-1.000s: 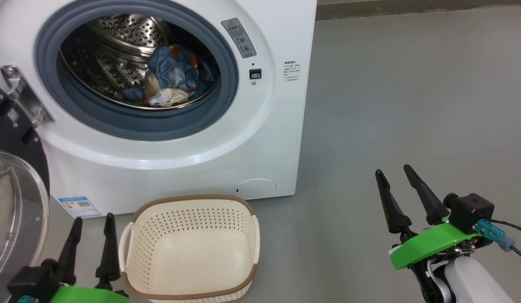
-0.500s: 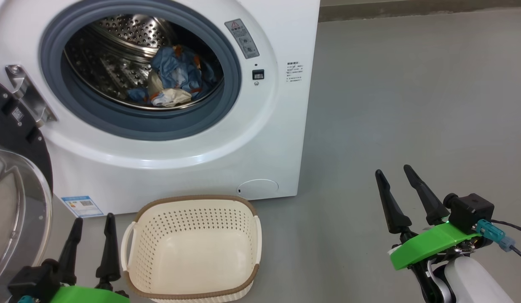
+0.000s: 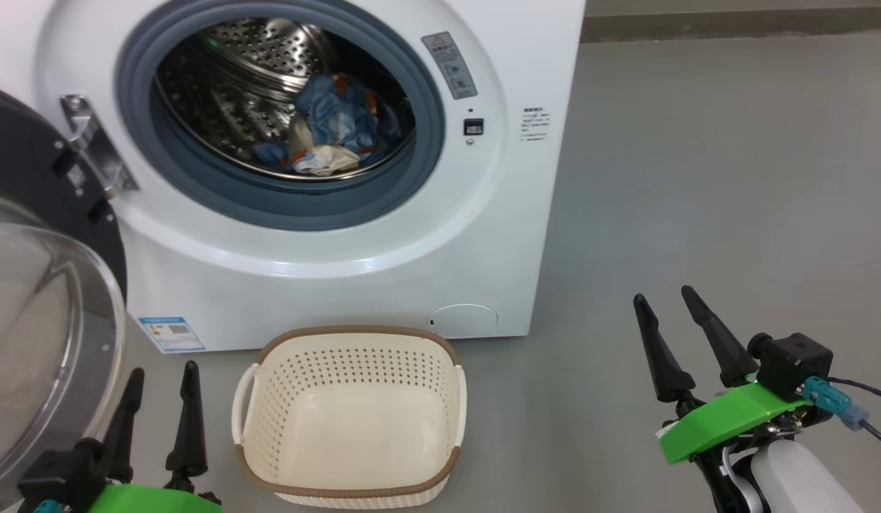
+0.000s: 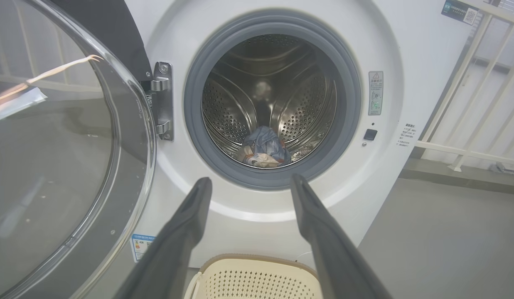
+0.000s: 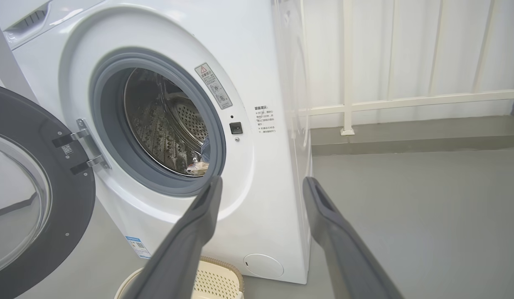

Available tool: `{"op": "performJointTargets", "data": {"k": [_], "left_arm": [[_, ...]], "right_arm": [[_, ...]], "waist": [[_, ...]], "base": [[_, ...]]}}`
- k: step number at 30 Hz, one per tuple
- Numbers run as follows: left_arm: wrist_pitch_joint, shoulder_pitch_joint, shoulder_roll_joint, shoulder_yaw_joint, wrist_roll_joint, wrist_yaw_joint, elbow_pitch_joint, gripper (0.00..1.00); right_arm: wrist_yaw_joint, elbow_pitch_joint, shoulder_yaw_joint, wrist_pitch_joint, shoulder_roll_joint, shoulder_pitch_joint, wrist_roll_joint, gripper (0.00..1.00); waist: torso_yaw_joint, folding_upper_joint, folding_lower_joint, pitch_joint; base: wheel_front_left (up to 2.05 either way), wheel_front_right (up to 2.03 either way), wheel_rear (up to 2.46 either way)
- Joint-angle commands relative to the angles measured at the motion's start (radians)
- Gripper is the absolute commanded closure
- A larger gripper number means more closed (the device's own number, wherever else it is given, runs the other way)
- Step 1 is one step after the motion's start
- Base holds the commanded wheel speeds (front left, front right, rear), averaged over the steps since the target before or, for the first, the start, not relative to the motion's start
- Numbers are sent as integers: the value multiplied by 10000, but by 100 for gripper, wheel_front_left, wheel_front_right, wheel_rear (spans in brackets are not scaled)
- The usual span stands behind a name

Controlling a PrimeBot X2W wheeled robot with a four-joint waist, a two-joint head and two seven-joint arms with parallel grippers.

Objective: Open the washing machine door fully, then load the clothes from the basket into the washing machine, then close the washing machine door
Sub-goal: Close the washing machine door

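The white washing machine [image 3: 355, 271] stands with its round black door [image 3: 41, 299] swung wide to the left, glass bowl facing me. Light-blue and cream clothes [image 3: 337, 132] lie inside the steel drum, also seen as clothes [image 4: 263, 147] in the left wrist view. In front of the machine, the cream basket [image 3: 351, 417] sits on the floor with nothing in it. My left gripper [image 3: 161, 381] is open at lower left, between the door and the basket. My right gripper [image 3: 664, 303] is open at lower right, over bare floor.
Grey floor [image 3: 696, 178] stretches to the right of the machine. A low kerb and a white railing [image 5: 406, 101] run behind it. The open door [image 4: 53, 145] takes up the space left of the left gripper.
The whole head view has shifted right, so the camera turned left. The basket and clothes keep their places relative to each other.
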Motion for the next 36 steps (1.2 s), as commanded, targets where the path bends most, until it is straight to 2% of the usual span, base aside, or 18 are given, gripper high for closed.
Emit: {"op": "performJointTargets", "data": {"k": [1, 9, 21, 36], "left_arm": [[-65, -167, 192, 294, 41, -34, -217, 0], [-65, -136, 152, 319, 195, -34, -128, 0], [-65, -135, 92, 450, 418, -20, -29, 0], [-65, -114, 69, 573, 821, 285, 100, 0]], "right_arm": [[46, -187, 232, -80, -119, 14, 103, 0], [46, -107, 443, -80, -152, 85, 207, 0], [46, -29, 523, -80, -188, 98, 259, 0], [46, 44, 606, -80, -77, 64, 348, 0]], "waist": [[194, 0, 0, -81], [868, 0, 0, -191], [2336, 0, 0, -226], [4030, 0, 0, -288]], "base": [[0, 0, 0], [0, 0, 0], [0, 0, 0], [0, 0, 0]]}}
